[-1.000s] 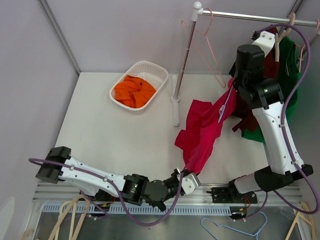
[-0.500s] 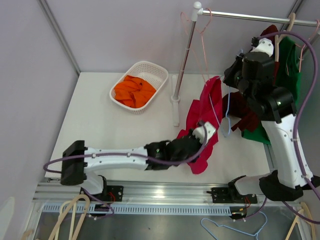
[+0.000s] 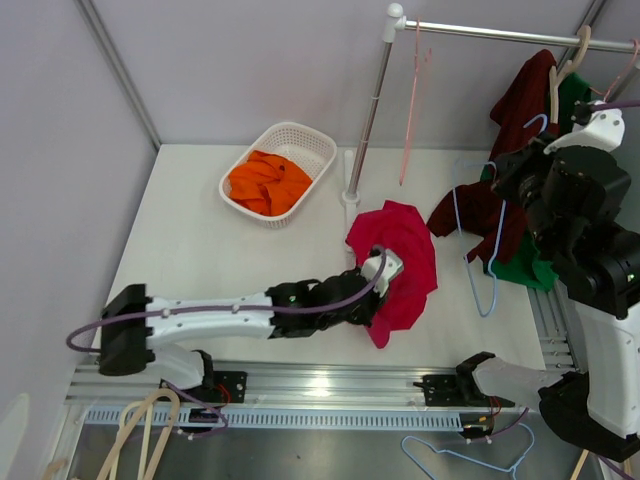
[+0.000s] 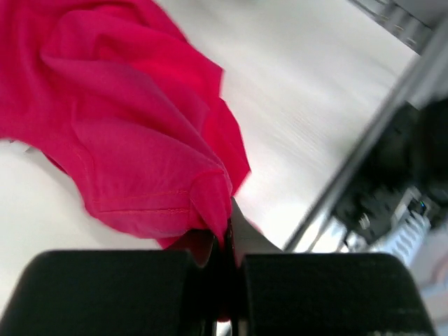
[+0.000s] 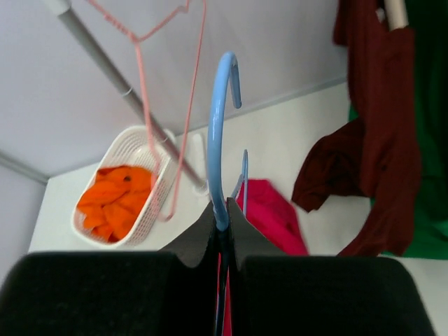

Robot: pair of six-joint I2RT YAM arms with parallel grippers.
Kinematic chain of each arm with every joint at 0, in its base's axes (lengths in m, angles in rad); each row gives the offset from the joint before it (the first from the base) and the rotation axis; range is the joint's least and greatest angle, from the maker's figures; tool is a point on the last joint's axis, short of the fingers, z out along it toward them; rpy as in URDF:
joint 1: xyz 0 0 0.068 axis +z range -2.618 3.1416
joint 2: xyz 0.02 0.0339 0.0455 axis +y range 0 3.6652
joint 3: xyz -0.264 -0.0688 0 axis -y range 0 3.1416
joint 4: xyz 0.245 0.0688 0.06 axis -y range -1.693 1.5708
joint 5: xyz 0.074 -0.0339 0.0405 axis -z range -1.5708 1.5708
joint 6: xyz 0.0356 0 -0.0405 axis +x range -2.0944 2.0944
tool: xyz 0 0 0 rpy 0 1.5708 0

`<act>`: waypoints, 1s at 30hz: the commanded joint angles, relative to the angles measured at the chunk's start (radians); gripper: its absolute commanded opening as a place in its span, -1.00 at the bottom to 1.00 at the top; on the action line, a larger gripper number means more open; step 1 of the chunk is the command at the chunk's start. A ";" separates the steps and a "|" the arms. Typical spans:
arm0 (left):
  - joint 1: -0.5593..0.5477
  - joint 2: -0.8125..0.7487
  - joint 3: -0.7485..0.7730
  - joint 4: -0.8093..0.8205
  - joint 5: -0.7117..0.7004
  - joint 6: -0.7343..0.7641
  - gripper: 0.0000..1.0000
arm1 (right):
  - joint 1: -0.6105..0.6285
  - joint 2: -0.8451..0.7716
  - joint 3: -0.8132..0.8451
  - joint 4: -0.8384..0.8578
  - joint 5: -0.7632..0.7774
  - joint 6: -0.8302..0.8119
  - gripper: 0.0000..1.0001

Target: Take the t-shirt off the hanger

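Note:
The magenta t-shirt (image 3: 408, 262) lies crumpled on the white table, off the hanger. My left gripper (image 3: 383, 270) is shut on a fold of its hem; the left wrist view shows the cloth (image 4: 133, 126) pinched between the closed jaws of that gripper (image 4: 227, 234). The light-blue wire hanger (image 3: 483, 250) hangs bare in the air to the right of the shirt. My right gripper (image 3: 528, 152) is shut on the neck below its hook (image 5: 218, 133), as the right wrist view of the gripper (image 5: 224, 218) shows. From there the t-shirt (image 5: 269, 213) lies below.
A white basket (image 3: 305, 132) of orange cloth stands at the back left. The rack pole (image 3: 366, 125) carries a pink hanger (image 3: 410, 110), a dark red garment (image 3: 510, 195) and a green one (image 3: 532, 268). Spare hangers (image 3: 140, 440) lie beyond the near rail.
The t-shirt slid off the blue hanger. My left gripper drew it down and left onto the table, while my right gripper carried the bare hanger up and right.

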 commanded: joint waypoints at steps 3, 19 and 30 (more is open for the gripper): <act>-0.068 -0.342 -0.147 0.125 -0.074 0.094 -0.99 | 0.002 0.005 -0.057 0.156 0.164 -0.073 -1.00; 0.466 -0.255 0.388 0.238 -0.011 0.429 -0.99 | -0.009 0.127 -0.163 0.748 0.123 -0.412 -1.00; 0.668 0.169 1.171 0.191 0.042 0.555 -0.99 | -0.112 0.310 -0.085 0.881 -0.009 -0.413 -1.00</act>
